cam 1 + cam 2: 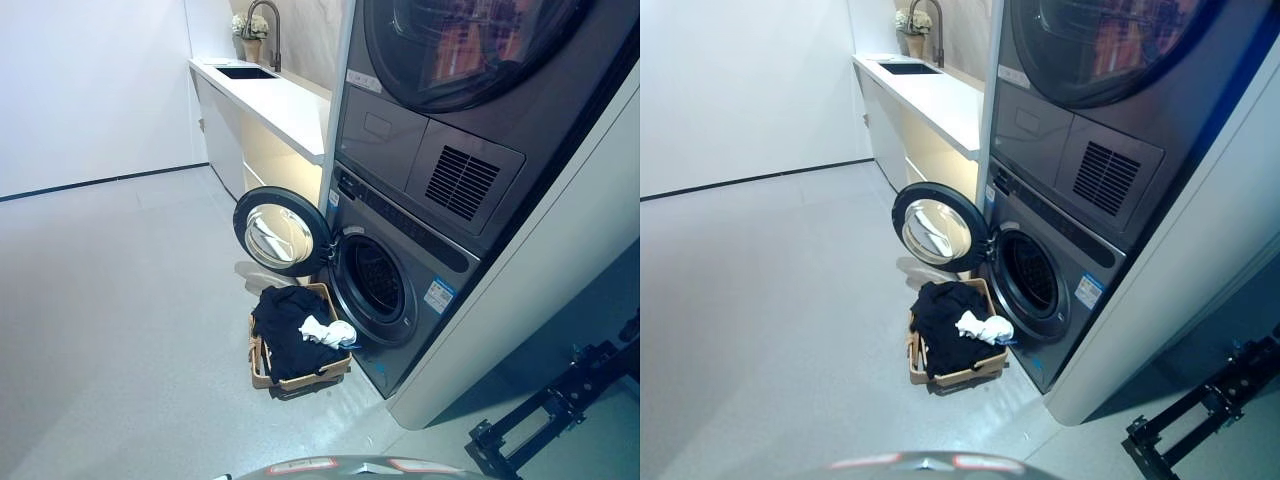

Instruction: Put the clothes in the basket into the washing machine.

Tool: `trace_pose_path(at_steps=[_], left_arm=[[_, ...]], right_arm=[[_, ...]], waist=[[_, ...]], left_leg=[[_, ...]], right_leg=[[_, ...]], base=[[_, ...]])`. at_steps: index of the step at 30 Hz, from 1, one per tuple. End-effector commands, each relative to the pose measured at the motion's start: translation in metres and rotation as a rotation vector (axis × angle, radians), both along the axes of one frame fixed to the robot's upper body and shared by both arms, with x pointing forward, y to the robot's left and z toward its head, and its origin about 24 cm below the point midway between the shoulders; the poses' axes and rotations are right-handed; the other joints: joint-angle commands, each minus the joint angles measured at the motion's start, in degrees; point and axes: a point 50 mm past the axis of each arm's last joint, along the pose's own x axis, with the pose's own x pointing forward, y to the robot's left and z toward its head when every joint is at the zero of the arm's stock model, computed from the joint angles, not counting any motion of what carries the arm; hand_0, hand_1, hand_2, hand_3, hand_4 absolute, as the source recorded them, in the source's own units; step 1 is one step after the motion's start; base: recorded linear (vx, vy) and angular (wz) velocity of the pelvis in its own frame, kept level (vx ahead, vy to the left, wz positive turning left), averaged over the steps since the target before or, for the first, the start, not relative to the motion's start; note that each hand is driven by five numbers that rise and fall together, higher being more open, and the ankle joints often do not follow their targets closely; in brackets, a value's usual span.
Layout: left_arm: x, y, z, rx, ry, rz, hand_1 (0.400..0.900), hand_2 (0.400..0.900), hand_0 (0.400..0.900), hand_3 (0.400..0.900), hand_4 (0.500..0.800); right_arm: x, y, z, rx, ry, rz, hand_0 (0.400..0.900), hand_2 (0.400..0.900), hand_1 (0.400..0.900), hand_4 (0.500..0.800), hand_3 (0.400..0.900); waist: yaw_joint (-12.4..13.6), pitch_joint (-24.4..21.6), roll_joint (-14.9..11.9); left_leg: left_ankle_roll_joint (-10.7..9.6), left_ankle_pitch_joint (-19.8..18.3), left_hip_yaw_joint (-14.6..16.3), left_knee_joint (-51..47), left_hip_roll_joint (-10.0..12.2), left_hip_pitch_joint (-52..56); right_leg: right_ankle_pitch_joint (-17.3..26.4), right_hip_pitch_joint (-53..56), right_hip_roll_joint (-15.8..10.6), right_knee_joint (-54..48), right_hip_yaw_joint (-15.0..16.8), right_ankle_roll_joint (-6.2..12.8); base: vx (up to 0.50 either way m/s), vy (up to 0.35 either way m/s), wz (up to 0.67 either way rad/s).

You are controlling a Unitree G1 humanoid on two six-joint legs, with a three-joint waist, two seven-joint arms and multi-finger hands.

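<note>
A tan wicker basket [312, 379] stands on the grey floor right in front of the washing machine [420, 290]. It holds dark clothes [285, 325] with a white piece of cloth [328, 333] on top at its right side. The washer's round door [282, 231] is swung open to the left, and the dark drum opening [376, 279] shows behind it. The basket [965, 375] and open door [940, 228] also show in the right eye view. Only a tip of my left hand shows, at the bottom edge of the left eye view.
A dryer [470, 60] is stacked above the washer. A white counter [270, 100] with a sink, tap and a flower pot runs along the wall to the far left of the machines. A black metal stand [545, 410] lies on the floor at lower right.
</note>
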Motion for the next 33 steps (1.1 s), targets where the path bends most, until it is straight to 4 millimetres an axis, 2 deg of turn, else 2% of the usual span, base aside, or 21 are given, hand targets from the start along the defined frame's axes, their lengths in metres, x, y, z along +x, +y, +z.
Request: trace_pose_path(at_steps=[1, 15, 26, 31, 33], left_arm=[[0.032, -0.026, -0.003, -0.058, -0.059, -0.063, 0.9, 0.9, 0.9, 0.9, 0.8], [0.031, -0.027, -0.004, -0.064, -0.059, -0.042, 0.9, 0.9, 0.9, 0.9, 0.8], [0.037, -0.027, -0.002, -0.059, -0.079, -0.042, 0.9, 0.9, 0.9, 0.9, 0.8], [0.046, -0.026, -0.001, -0.056, -0.106, -0.036, 0.9, 0.9, 0.9, 0.9, 0.8], [0.051, -0.026, 0.0, -0.054, -0.129, -0.026, 0.9, 0.9, 0.9, 0.9, 0.8]], right_arm=[[0.036, -0.037, 0.011, -0.105, -0.088, -0.013, 0.9, 0.9, 0.9, 0.8, 0.9], [0.034, -0.037, 0.011, -0.106, -0.084, -0.018, 0.9, 0.9, 0.9, 0.8, 0.9], [0.04, -0.04, 0.012, -0.116, -0.1, -0.015, 0.9, 0.9, 0.9, 0.8, 0.9], [0.049, -0.043, 0.014, -0.126, -0.131, -0.011, 0.9, 0.9, 0.9, 0.8, 0.9], [0.054, -0.046, 0.016, -0.135, -0.145, -0.002, 0.9, 0.9, 0.9, 0.8, 0.9]], waist=[[0.8, 5.3, 5.3], [0.8, 5.5, 5.3], [0.5, 6.9, 5.7], [0.4, 8.3, 6.2], [0.5, 9.3, 6.0]], left_leg=[[-0.9, -10.8, -3.5, 0.4, -1.6, 4.1], [-0.9, -10.9, -3.5, 0.4, -1.5, 4.2], [-0.8, -10.6, -3.7, 0.4, -1.5, 3.5], [-0.6, -10.0, -4.0, 0.4, -1.2, 3.2], [-0.6, -11.4, -3.9, 5.6, -1.5, 0.5]], right_leg=[[-6.4, 2.4, 3.4, 0.3, -0.9, 1.66], [-6.6, 2.6, 3.4, 0.3, -1.2, 1.65], [-6.6, 1.9, 3.6, 0.3, -1.5, 1.28], [-7.1, 0.9, 4.0, 1.4, -1.1, 0.19], [-7.8, -0.7, 3.9, 3.6, -0.8, -0.43]], base=[[0.0, 0.0, 0.0], [0.0, 0.0, 0.0], [0.01, -0.022, 0.0], [0.04, -0.1, -0.01], [-0.02, -0.127, 0.02]])
